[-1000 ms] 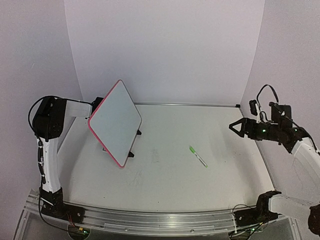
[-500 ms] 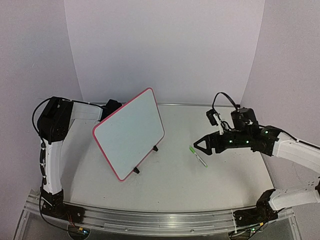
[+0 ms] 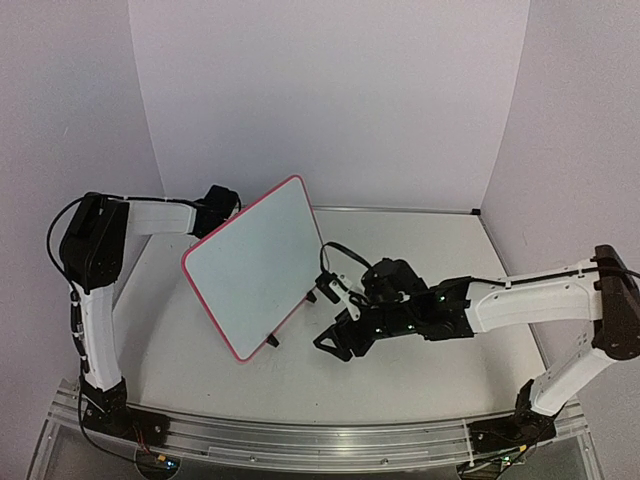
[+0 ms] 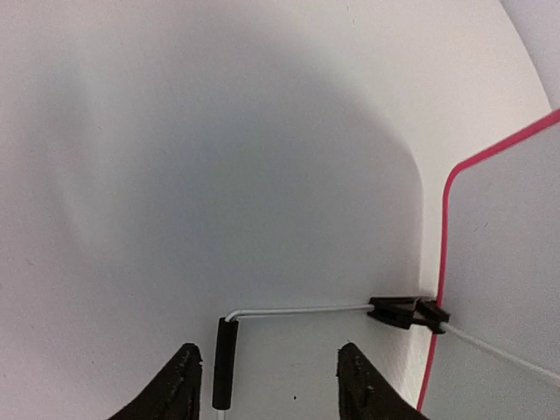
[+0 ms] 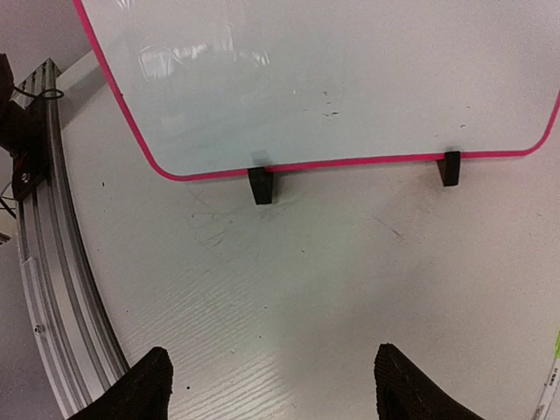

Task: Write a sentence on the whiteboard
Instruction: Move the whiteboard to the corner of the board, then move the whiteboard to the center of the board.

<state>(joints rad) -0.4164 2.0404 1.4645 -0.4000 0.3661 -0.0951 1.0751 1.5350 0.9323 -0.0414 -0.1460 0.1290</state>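
Start at your right gripper (image 5: 271, 385). Its two fingertips stand wide apart at the bottom of the wrist view with only the bare table (image 5: 350, 289) between them, so it holds nothing. It faces the lower edge of the whiteboard (image 5: 332, 79), close in front of the board's two black clip feet (image 5: 260, 185), which rest on the table. At the far right edge of that view a sliver of a green-and-white pen (image 5: 551, 385) lies on the table, outside the jaws. From above, you see the right arm stretched low across the table from its base on the right, with the gripper just beside the board's lower edge.

Your left gripper (image 4: 269, 385) sits behind the board, and its fingertips are parted by a moderate gap. The black sleeve (image 4: 224, 363) on the wire stand (image 4: 297, 309) stands in that gap, nearer the fingertip on the left of the view — you cannot tell from here whether it touches. The jaws are far wider than the sleeve, so nothing is clamped. The wire runs right to a black clip (image 4: 407, 312) on the board's pink-red edge.

The whiteboard stands on the left half of the table, leaning back — its white face is turned toward the right arm. The face shows soft reflections and a few small dark specks. An aluminium rail (image 5: 44, 262) runs along the table's near edge.
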